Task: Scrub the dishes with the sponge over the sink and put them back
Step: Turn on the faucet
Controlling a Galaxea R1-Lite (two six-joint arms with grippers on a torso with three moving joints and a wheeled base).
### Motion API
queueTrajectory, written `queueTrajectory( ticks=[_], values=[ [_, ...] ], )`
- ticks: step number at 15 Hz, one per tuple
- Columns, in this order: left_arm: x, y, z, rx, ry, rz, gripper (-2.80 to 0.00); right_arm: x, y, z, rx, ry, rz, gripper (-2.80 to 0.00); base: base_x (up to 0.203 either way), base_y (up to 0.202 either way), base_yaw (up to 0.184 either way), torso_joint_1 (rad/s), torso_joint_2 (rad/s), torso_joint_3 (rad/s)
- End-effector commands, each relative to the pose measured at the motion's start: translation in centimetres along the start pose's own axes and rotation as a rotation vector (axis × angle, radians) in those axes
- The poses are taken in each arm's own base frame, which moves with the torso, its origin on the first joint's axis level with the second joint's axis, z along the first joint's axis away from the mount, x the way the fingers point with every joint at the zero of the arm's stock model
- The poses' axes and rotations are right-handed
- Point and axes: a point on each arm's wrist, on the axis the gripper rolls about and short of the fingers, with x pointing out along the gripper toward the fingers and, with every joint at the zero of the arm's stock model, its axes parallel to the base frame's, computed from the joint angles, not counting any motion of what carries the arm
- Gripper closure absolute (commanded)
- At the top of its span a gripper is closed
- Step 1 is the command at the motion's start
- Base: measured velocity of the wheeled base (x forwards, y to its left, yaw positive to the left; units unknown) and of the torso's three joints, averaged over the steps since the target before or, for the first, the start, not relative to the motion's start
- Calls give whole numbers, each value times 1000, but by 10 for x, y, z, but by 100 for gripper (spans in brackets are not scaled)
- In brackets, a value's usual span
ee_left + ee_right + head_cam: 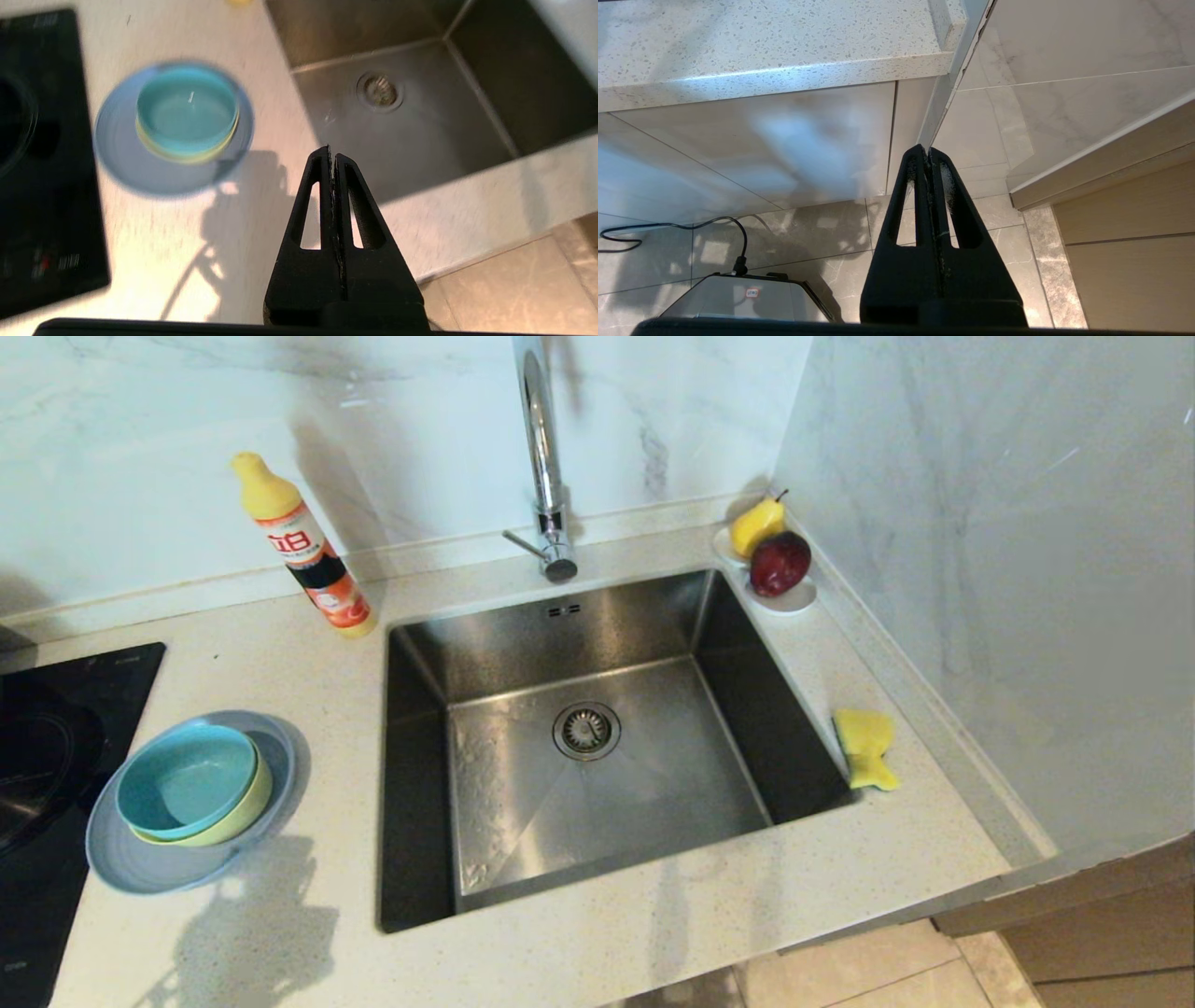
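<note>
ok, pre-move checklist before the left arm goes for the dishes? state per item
1. Dishes stacked and reachable: ok. Teal bowl sits inside the yellow-green bowl, both on the grey-blue plate, on the counter left of the sink.
2. Left tool ready to grasp: not ok. Shut, empty, above the counter edge beside the stack.
3. Sponge available: ok. Lies on the counter at the sink's right rim.
4. Right tool near the sponge: not ok. Shut, parked in front of the counter, facing the cabinet front.
5. Basin free: ok. Only the drain strainer shows.
6. Water running: cannot tell for certain; no stream visible from the faucet.
</note>
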Motion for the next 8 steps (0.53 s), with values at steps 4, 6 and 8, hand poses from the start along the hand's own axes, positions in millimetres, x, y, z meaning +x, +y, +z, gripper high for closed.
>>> queueTrajectory(
  ticks=[4,6,8],
  values=[
    [-19,0,-65,16,-9,69,0,0,0,0,0,0,0,0,0,0,0,0,0,0],
    [-21,0,-86,45,-15,92,0,0,0,0,0,1,2,0,0,0,0,0,0,0],
    [-25,0,-112,93,-56,113,0,0,0,0,-1,0,1,0,0,0,0,0,0,0]
  ],
)
